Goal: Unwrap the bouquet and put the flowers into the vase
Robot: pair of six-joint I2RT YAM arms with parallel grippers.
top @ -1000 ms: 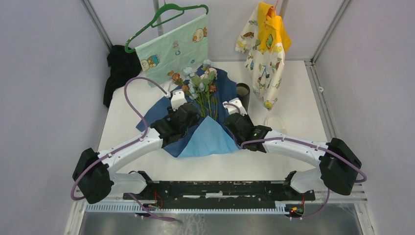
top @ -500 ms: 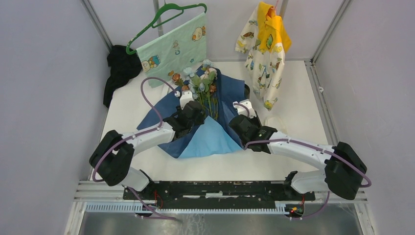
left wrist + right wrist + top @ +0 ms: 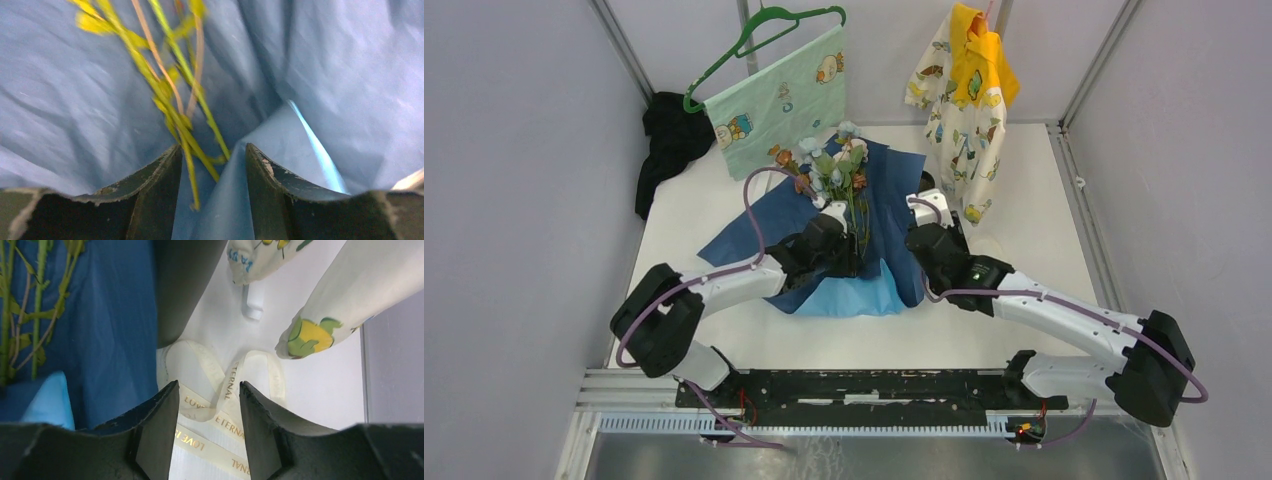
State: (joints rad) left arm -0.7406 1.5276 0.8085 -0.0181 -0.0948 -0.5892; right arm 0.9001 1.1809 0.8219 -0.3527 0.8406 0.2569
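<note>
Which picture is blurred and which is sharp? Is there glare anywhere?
Left wrist view: blurred, the flower stems smeared and yellowish, the wrapping paper washed out to pale grey-blue. Right wrist view: sharp, the gold lettering on the ribbon is readable. Top external view: even soft light, no glare on the table.

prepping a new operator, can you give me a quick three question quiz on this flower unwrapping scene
1. True or false: the ribbon is tied round the blue paper.
2. What lies between the left gripper's open fingers? A) green stems B) ribbon C) a pen
3. Which gripper hovers over the ribbon?
Key: 1 false, it lies loose on the table. 2 A. 3 the right gripper, open.
</note>
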